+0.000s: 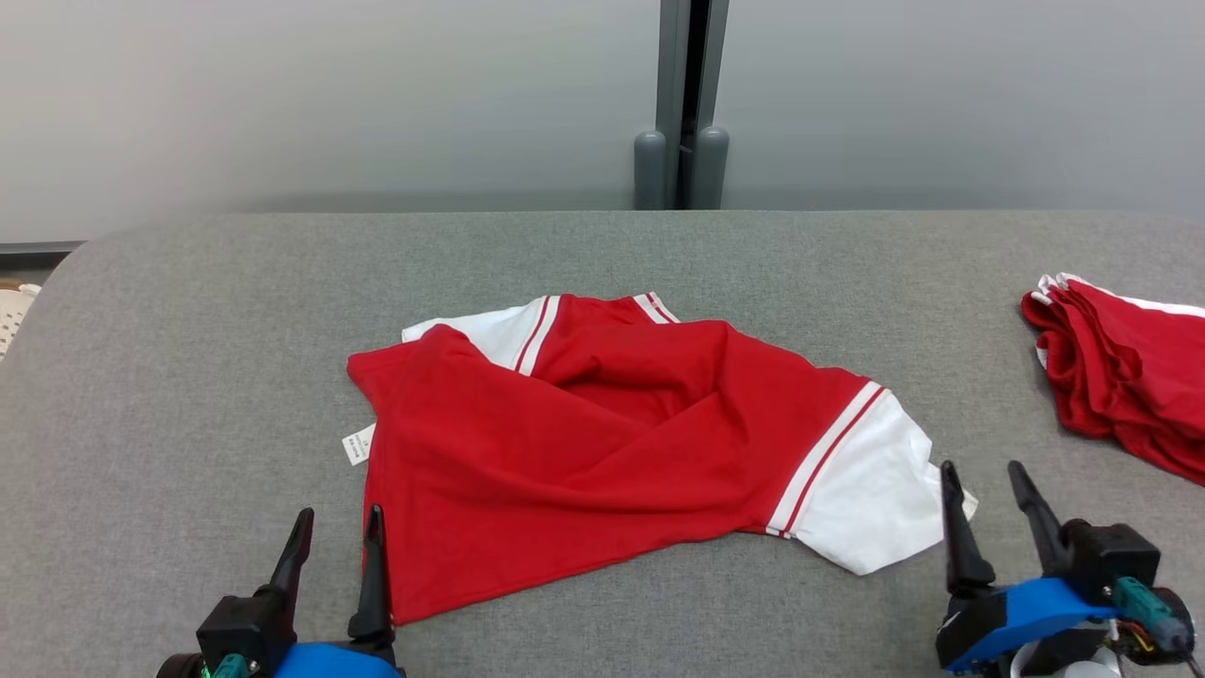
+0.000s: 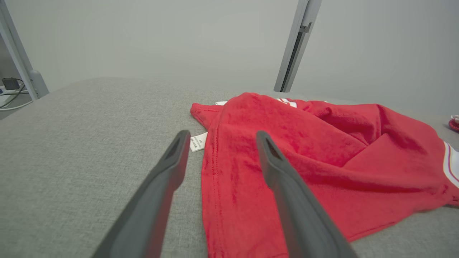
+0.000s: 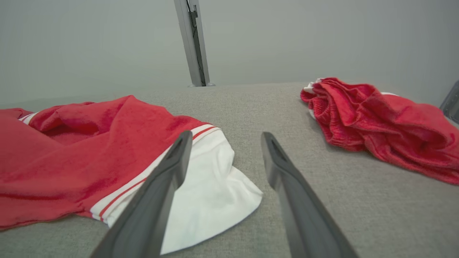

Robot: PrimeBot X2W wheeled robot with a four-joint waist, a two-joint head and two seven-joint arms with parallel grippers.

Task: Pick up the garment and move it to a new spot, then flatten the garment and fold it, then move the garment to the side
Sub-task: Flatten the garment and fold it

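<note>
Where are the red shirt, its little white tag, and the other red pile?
shirt (image 1: 565, 452), head view, middle of its red body.
tag (image 1: 358, 443), head view, centre of the tag.
pile (image 1: 1125, 372), head view, red folds near its middle.

Lighting: even, diffuse, moderately bright; source cannot be told. Shadows: faint, soft-edged; thin dark lines under the folds and hem of the garment (image 1: 602, 443); dim band where the wall meets the table (image 1: 188, 377). Head view: sharp across the cloth. Wrist views: wide-angle stretch toward the edges; near fingers (image 2: 157, 200) soft, smeared; background hazy.
</note>
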